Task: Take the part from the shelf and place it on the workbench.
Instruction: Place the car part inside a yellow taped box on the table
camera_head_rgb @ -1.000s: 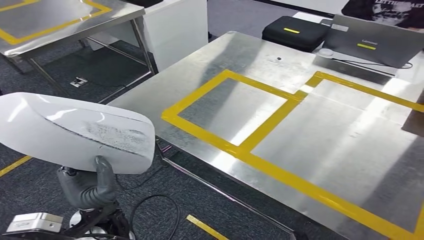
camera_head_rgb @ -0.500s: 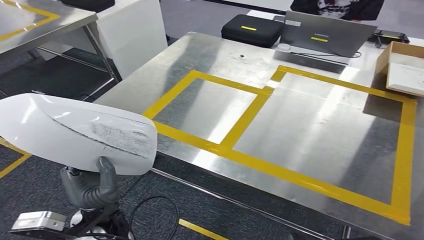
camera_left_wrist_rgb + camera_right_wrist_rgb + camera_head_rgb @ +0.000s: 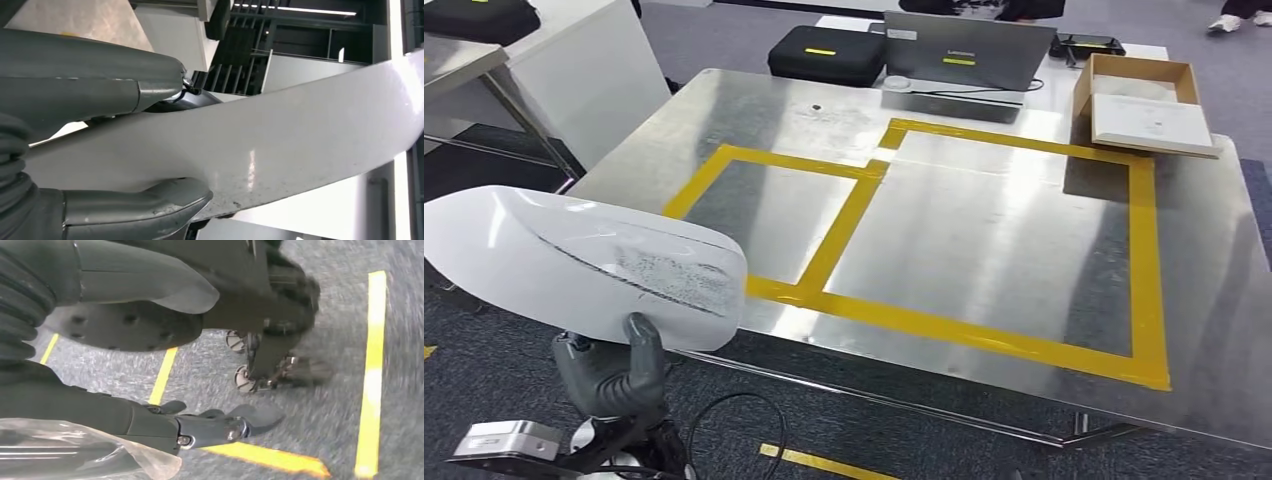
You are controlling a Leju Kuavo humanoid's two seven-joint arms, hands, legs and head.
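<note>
Left hand (image 3: 614, 375) grips the white part (image 3: 584, 265) from below, thumb pressed on its face; part is in the air off the near-left corner of the metal surface (image 3: 984, 230). Right hand (image 3: 165, 425) hangs over the carpet floor (image 3: 320, 405), fingers apart, holding nothing.

I take the open cardboard box (image 3: 1136, 104) at the far right as my landmark. It holds a pale flat sheet (lying slightly askew, one corner past the rim). Just left of the box, past a small dark device (image 3: 1086, 45), I see a grey laptop (image 3: 966, 50) with its lid toward me, and a small round white object (image 3: 897, 84) sits at its left corner. Further left of the box lies a black case (image 3: 821, 53) with a yellow stripe. Well to the box's left stands a white cabinet (image 3: 589, 75). The carpet (image 3: 320, 410), in my right wrist view, is grey with yellow floor tape (image 3: 371, 375).
</note>
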